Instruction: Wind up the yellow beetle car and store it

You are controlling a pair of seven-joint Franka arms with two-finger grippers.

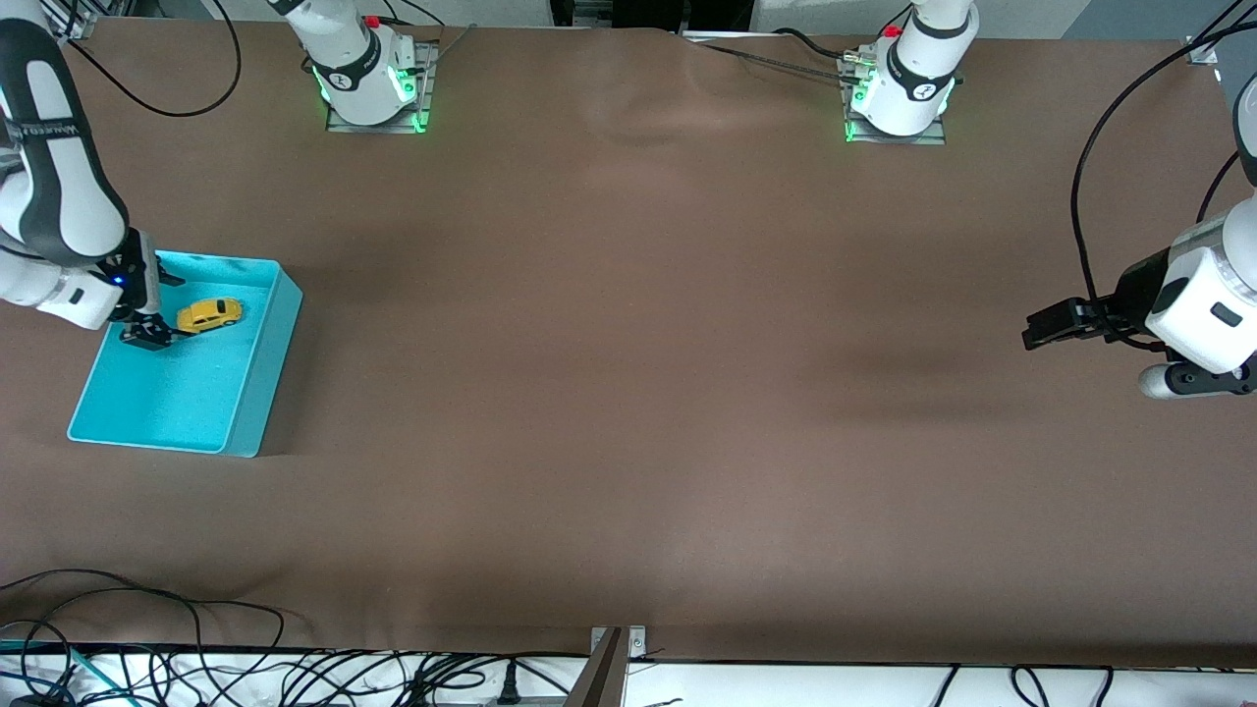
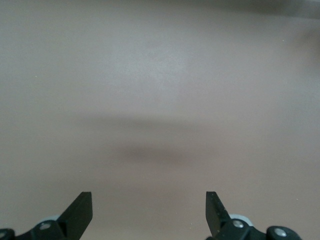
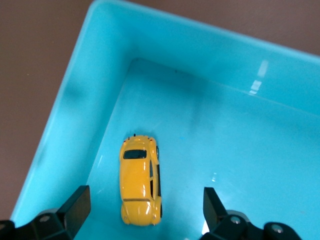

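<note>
Releasing marks the step we find ourselves at: the right tool is already moving off above the turquoise bin at the right arm's end of the bench, its two dark fingers spread wide and holding nothing. Between and under those fingers, as the right wrist view shows, the yellow beetle car rests on the bin floor, upright on its wheels and close to one corner, touching neither finger. In the front view the car lies just beside the tool, toward the middle of the bench from it. We judge the storing step as good as done, since the toy sits in its container and no grip remains on it; whether its spring was wound we cannot tell from these pictures. The next move, as we read it, calls only for the right arm to keep moving away from the bin, keeping its fingers clear of the little car and the bin wall so that nothing gets nudged or tipped. The left tool waits over bare bench at the left arm's end, fingers likewise spread and empty, well apart from the bin.
</note>
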